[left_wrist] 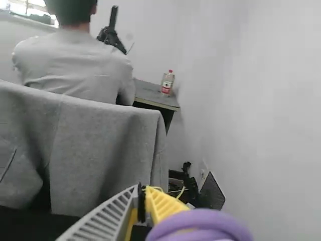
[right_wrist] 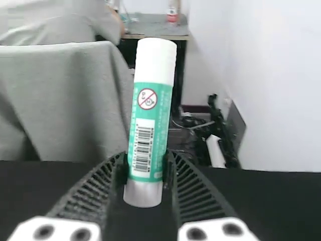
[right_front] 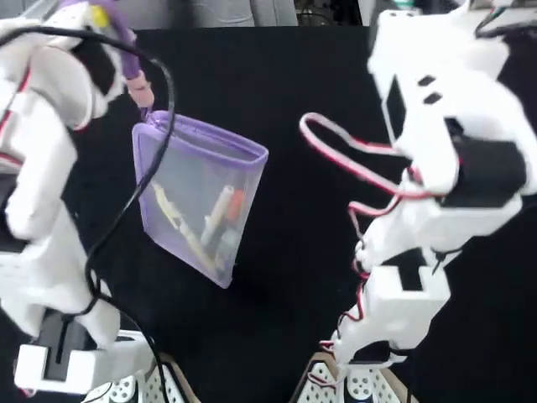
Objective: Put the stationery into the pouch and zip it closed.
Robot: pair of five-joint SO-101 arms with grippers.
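A translucent purple pouch [right_front: 201, 197] hangs above the black table left of centre, its mouth open toward the far side. Several pens and a marker [right_front: 225, 211] show through it. My left gripper [right_front: 99, 15], at the far left, is shut on a purple strap [right_front: 130, 59] whose pink end joins the pouch's far left corner. In the left wrist view the purple strap [left_wrist: 200, 228] sits beside the yellow and grey fingers [left_wrist: 155, 203]. My right gripper [right_wrist: 145, 170] is shut on a white glue stick [right_wrist: 150, 110] with a green label, held upright above the table.
The right arm [right_front: 445, 168] stands at the right, with looping red and white cables [right_front: 352, 159] hanging toward the middle. Bare black table [right_front: 294, 252] lies between the arms. Beyond the table are a grey-draped chair [right_wrist: 60, 100] and a desk with a bottle [left_wrist: 167, 82].
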